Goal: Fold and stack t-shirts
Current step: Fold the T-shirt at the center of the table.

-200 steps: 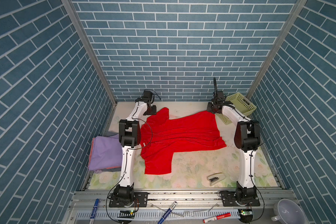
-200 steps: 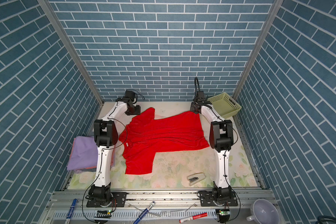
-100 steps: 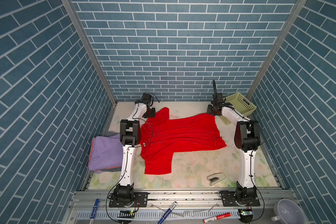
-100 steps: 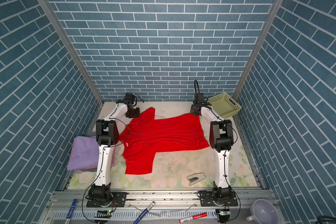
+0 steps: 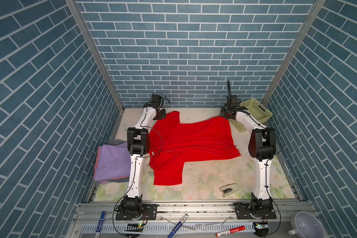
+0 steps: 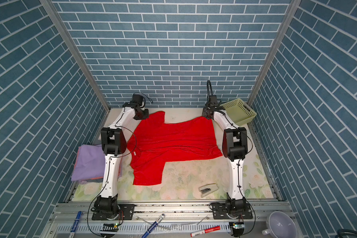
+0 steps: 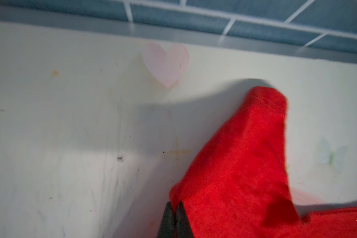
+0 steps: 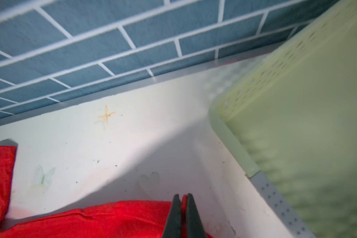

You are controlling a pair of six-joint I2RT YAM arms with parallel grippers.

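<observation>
Clock as in both top views: 12 = back wall, 6 = arm bases.

Red tee is plain bright red, short-sleeved and unfolded. It's spread sideways across mid table, collar w/ small white tag at 9, hem at 3. One sleeve lies flat pointing to 6. The other points to 12 near the far L corner, and its tip humps up off the table in the L wrist view. Long creases run 9-to-3 across the body. Near hem corner, approx 4, is rumpled. Far hem corner pulls to a peak at approx 1.

L fingers are together, pinched on the tee's edge by the base of the far sleeve, approx 11. A thin red strip shows btwn the tips, and the sleeve runs on from them toward the wall. R fingers are together too, clamped on the far hem corner at approx 1 w/ red cloth showing btwn them. Both grips sit low at the table's far side, and the tee's body lies btwn the two arms.

Folded stack sits at 9, outside the L arm and apart from the red tee: lavender on top, salmon edge under it, grey lowest. Basket, pale yellow-green, is in the far R corner at approx 2, just beside the R fingers. Stapler lies at 5, well apart from the tee.
</observation>
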